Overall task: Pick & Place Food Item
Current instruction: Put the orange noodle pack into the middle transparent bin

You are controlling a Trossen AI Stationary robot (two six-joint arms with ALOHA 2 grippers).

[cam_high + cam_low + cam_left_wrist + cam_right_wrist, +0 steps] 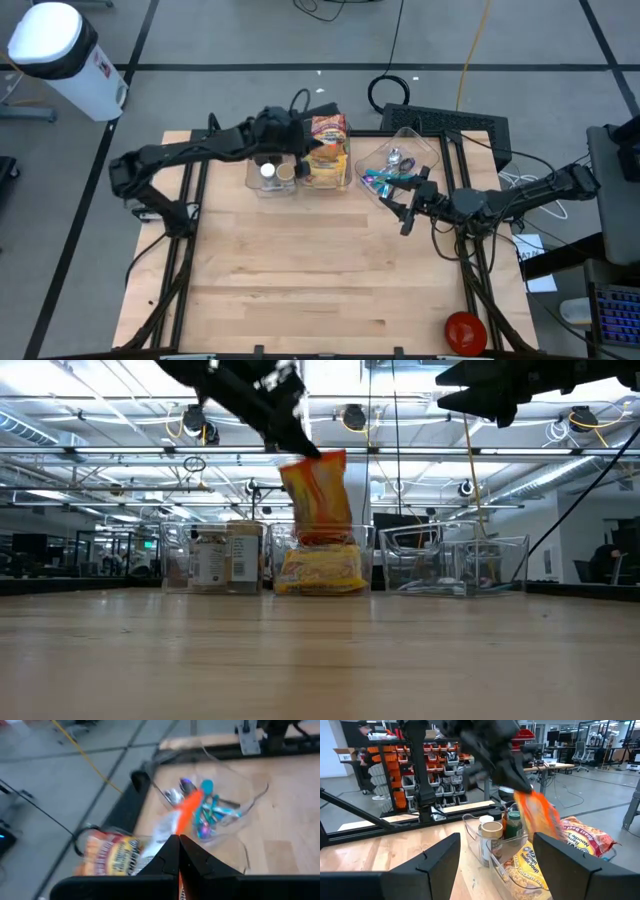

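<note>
An orange noodle packet (318,495) hangs from my left gripper (292,435) over the middle clear bin (347,180), which holds more yellow and orange packets (320,572). My left gripper is shut on the packet, which also shows in the high view (328,128) and the right wrist view (540,815). My right gripper (404,212) is open and empty. It hovers above the table just near of the right bin (430,160), which holds utensils. My left gripper pinches the packet's upper edge (305,458) between its two shut fingers (179,851). The fingers slant down from the table's left side. The packet hangs tilted below them, with its lower end (325,540) at the bin's rim above the packets inside. Whether it touches them, I cannot tell.
A left clear bin (270,172) holds jars and bottles. All three bins stand in a row at the table's far edge. A red round object (465,330) lies at the near right corner. The wooden top (300,270) lies bare near of the bins.
</note>
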